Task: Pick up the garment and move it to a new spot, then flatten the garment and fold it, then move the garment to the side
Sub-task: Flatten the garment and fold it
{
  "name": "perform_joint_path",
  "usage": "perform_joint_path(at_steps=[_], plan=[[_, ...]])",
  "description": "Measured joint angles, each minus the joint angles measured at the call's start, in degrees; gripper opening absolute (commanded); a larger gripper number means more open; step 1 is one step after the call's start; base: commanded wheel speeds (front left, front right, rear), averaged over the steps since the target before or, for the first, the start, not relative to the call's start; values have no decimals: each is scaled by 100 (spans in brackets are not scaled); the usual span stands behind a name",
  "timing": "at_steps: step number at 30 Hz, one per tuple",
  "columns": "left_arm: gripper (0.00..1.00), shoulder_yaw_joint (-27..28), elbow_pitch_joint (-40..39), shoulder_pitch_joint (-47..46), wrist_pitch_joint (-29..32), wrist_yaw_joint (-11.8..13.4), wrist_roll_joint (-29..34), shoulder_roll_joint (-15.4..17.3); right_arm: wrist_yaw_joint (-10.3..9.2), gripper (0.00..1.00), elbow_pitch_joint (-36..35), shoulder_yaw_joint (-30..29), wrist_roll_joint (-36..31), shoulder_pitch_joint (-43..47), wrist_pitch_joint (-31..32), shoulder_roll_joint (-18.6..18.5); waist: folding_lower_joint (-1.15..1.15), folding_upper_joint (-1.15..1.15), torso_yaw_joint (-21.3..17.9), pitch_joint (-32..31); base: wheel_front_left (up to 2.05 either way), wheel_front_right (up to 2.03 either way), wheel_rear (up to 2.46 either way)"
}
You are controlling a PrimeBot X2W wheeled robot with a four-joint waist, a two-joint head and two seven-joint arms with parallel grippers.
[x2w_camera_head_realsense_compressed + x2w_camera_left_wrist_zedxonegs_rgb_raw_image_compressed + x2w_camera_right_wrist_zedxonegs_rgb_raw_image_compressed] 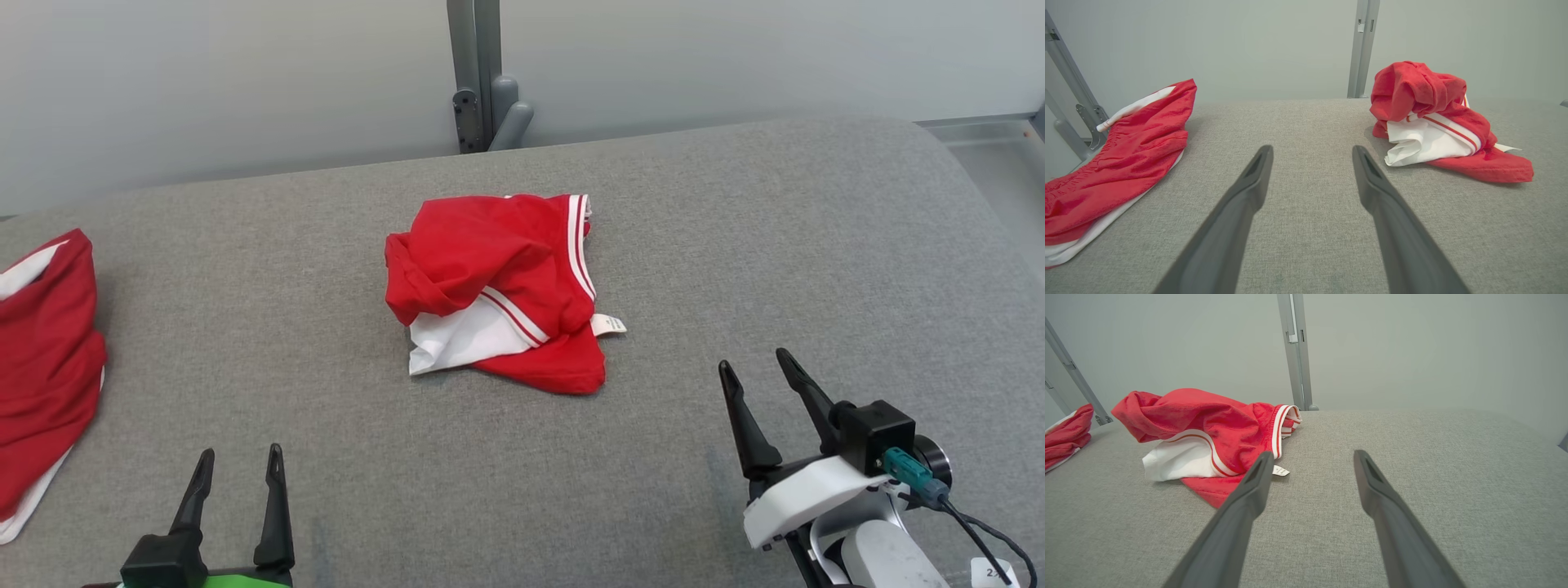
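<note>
A crumpled red and white garment lies in the middle of the grey padded table, with a small white label sticking out at its right. The left wrist view has this garment at the upper right, and the right wrist view has the garment at the left. My left gripper stands open at the lower left, well short of the garment, nothing between its fingers. My right gripper is open at the lower right, apart from the garment and empty.
A second red and white garment lies at the table's left edge, also seen as the left-hand garment from the left wrist. A grey metal post stands behind the table against a pale wall.
</note>
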Motion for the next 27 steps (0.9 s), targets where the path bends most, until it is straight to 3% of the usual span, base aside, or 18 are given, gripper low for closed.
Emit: perform_joint_path(at_steps=[5,13,27], plan=[[100,-147,-2,-9,0,1,-75,-1,0,100,1,65,-4,18,0,-47,0,2,74,31,0,0,0],[100,-572,102,-160,0,12,-320,-10,1,100,257,675,53,-303,0,-119,0,2,513,207,0,0,0],[100,-936,26,-487,0,70,-539,-7,0,100,1883,664,-75,-1718,0,-257,0,2,1641,764,0,0,0]])
